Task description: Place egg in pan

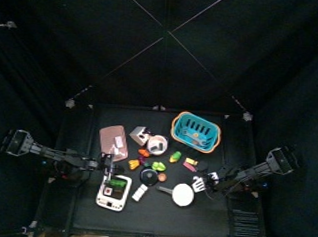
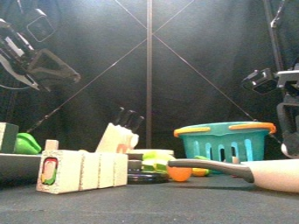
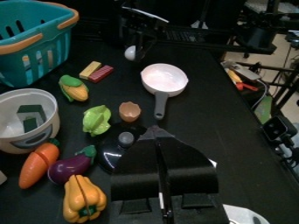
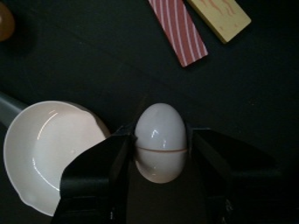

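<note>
The white egg (image 4: 160, 129) stands upright between the jaws of my right gripper (image 4: 163, 149), which is shut on it just above the table. The white pan (image 4: 49, 156) lies right beside the egg, apart from it. In the top view the pan (image 1: 185, 195) is at the front right of the table, with my right gripper (image 1: 206, 180) just behind it. In the left wrist view the egg (image 3: 133, 52) shows beyond the pan (image 3: 163, 79), whose grey handle points toward my left gripper (image 3: 162, 144). My left gripper is shut and empty, held over the table's left side (image 1: 103, 166).
A teal basket (image 1: 195, 127) stands at the back right. A white bowl (image 3: 26, 118), toy vegetables (image 3: 82, 197) and a small brown cup (image 3: 129, 111) lie mid-table. Striped blocks (image 4: 181, 31) lie near the egg. A box (image 1: 114, 191) sits at the front left.
</note>
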Action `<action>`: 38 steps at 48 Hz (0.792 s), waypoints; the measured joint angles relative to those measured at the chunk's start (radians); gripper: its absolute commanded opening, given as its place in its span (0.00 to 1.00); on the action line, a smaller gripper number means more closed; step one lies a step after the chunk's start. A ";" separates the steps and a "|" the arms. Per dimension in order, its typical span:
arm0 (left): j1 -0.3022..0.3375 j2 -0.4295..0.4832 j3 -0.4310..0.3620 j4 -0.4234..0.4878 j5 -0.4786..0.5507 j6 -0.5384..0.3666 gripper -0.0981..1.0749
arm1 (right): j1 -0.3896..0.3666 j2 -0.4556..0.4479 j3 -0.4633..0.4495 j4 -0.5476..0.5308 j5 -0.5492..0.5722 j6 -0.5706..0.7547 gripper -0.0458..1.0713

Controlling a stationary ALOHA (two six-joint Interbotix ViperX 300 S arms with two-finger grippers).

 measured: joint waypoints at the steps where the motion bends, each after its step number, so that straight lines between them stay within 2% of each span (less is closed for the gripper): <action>1: 0.000 0.000 0.000 -0.002 0.000 0.000 0.18 | 0.000 -0.003 0.000 0.000 0.000 0.000 0.59; 16: 0.002 0.000 0.002 -0.003 0.000 0.000 0.18 | 0.000 -0.046 -0.012 -0.005 0.000 0.000 0.59; 38: 0.000 0.000 0.003 -0.005 0.000 0.000 0.18 | -0.018 -0.052 -0.052 -0.091 0.002 0.002 0.59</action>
